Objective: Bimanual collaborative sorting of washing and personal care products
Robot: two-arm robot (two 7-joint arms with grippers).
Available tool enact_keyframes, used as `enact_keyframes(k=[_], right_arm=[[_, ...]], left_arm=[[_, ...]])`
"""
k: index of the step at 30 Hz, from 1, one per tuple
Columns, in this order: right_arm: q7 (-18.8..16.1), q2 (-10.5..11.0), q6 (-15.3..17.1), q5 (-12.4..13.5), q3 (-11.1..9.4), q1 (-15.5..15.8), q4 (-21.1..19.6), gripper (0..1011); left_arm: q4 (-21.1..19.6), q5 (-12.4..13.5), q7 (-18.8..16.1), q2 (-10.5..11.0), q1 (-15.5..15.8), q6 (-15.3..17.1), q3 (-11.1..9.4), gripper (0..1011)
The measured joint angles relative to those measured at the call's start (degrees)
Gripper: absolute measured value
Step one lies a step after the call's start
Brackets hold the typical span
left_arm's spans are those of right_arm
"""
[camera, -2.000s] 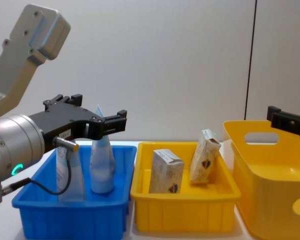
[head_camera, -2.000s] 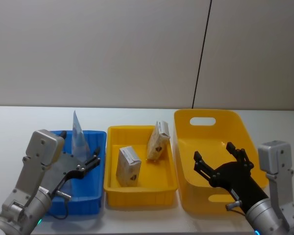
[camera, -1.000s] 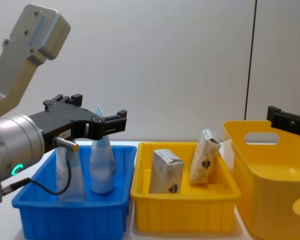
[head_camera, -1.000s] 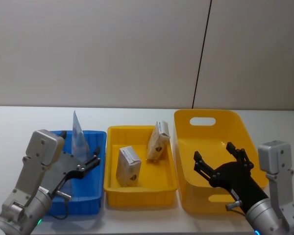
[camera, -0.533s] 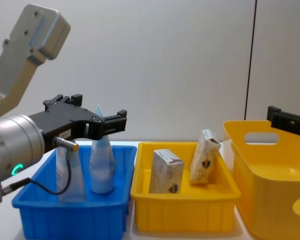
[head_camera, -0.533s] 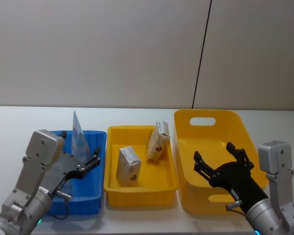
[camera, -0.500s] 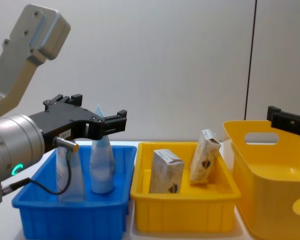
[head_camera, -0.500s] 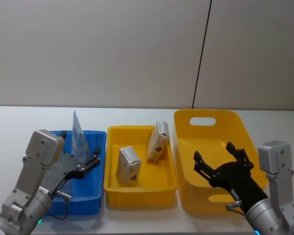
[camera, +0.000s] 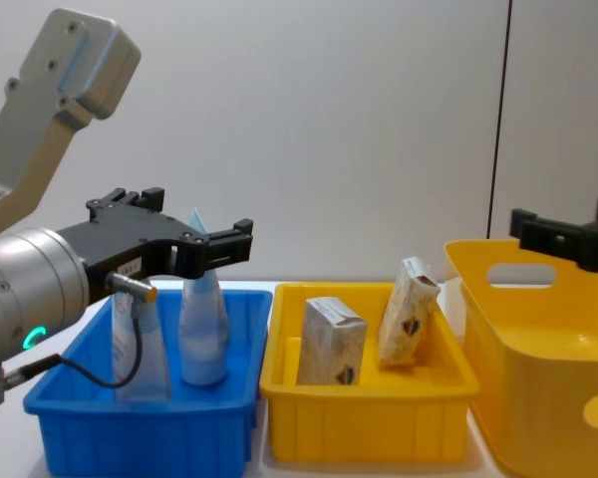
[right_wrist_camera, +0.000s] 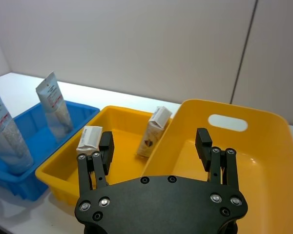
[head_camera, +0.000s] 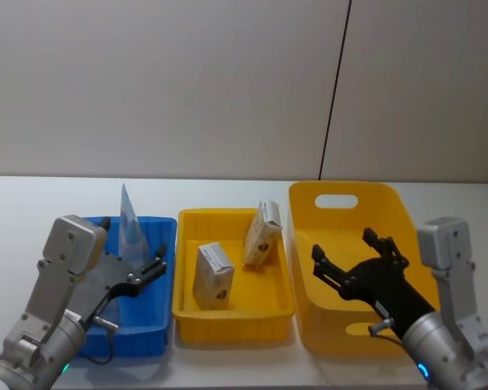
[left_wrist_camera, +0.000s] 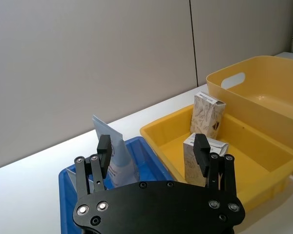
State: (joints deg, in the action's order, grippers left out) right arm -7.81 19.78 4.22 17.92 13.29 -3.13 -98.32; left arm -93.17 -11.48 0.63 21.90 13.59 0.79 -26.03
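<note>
Two pale squeeze tubes stand crimped end up in the blue bin (head_camera: pixel 164 230); one tube (camera: pixel 203 324) sits mid-bin, the other (camera: pixel 132 339) nearer me. My left gripper (head_camera: pixel 137 275) hovers open over that bin, just short of the tall tube (head_camera: pixel 129 221), holding nothing. Two cream cartons stand in the small yellow tray (head_camera: pixel 228 214): one (head_camera: pixel 213 276) near the front, one (head_camera: pixel 263 233) leaning at the back. My right gripper (head_camera: pixel 356 257) is open and empty above the large yellow bin (head_camera: pixel 342 189). The right wrist view has its gripper (right_wrist_camera: pixel 155 140) facing the cartons.
The three containers stand side by side on a white table (head_camera: pixel 49 199), blue at the left, tray in the middle, large handled bin at the right. A plain grey wall rises behind the table. Bare tabletop lies left of and behind the bins.
My right gripper has shifted left and a little farther out over the large yellow bin, still open. The left gripper, tubes and cartons have not moved.
</note>
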Motion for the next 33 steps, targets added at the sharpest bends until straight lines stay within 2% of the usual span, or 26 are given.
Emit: enact_keyframes(k=[6,10,13,14,20,23,27,33], right_arm=[[-4.29,0.06,3.02,1.99,0.94,-5.37,4.54,1002],[-7.49,-0.31,6.11,3.3,2.31,-10.43,8.99,1002],[-9.03,-0.66,7.98,3.75,3.09,-12.95,11.23,1002],[-9.83,-1.02,9.31,3.93,3.91,-15.18,13.24,1002],[-12.41,-2.63,13.65,4.07,6.77,-22.15,19.67,1002],[-13.8,-4.31,17.1,3.73,9.16,-27.19,24.53,1002],[-14.68,-5.89,19.95,3.06,11.43,-31.54,28.76,1002],[-15.37,-7.46,24.34,1.69,14.18,-36.16,32.85,1002]], left_arm=[[0.0,0.0,0.0,0.0,0.0,0.0,0.01,1001],[0.0,0.0,0.0,0.0,0.0,0.0,0.01,1001],[0.0,0.0,0.0,0.0,0.0,0.0,0.01,1001],[0.0,0.0,0.0,0.0,0.0,0.0,0.0,1001],[-0.01,0.0,0.0,0.0,0.0,0.0,0.01,1001],[0.0,0.0,0.0,0.0,0.01,0.0,0.01,1001],[0.0,0.0,0.0,-0.01,0.0,0.0,0.01,1001],[0.0,0.0,0.0,0.0,0.0,0.0,0.01,1001]])
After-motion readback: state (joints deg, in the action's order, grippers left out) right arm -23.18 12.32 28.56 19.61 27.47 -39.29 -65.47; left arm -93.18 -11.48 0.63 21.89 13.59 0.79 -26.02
